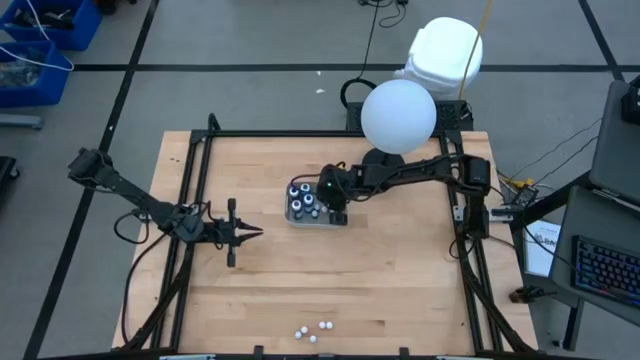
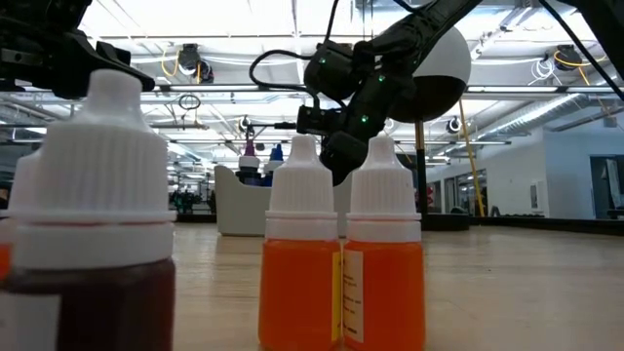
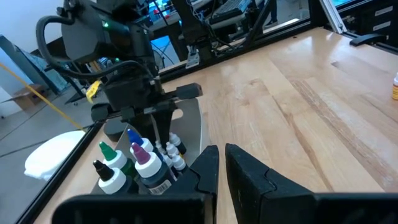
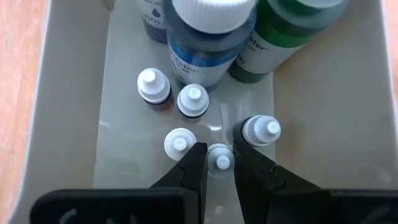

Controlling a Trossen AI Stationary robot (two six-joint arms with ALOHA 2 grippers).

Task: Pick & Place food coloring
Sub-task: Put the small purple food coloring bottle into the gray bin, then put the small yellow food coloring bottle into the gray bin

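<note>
A grey tray (image 1: pixel 318 216) in the middle of the table holds food coloring: large blue (image 4: pixel 208 37), green (image 4: pixel 286 31) and purple (image 4: pixel 155 12) bottles and several tiny white-capped ones (image 4: pixel 193 99). My right gripper (image 4: pixel 221 168) reaches down into the tray and is part open around one tiny bottle (image 4: pixel 221 160). Several more tiny bottles (image 1: pixel 315 330) stand on their bases at the table's near edge; in the low view they fill the foreground, two of them orange (image 2: pixel 302 253). My left gripper (image 1: pixel 255 233) hovers shut to the left of the tray, holding nothing. My right gripper is at the tiny bottle's white cap (image 4: pixel 221 153), one finger (image 4: pixel 194 163) on each side of it. The fingers come from above, slanting down into the tray. The bottle stays upright among the other small bottles; whether its base rests on the tray floor cannot be told.
A large white globe (image 1: pixel 398 115) on a black stand sits at the table's far edge, behind the right arm. A black frame (image 1: pixel 190 190) runs around the table. Bare wood lies between the tray and the bottles at the near edge.
</note>
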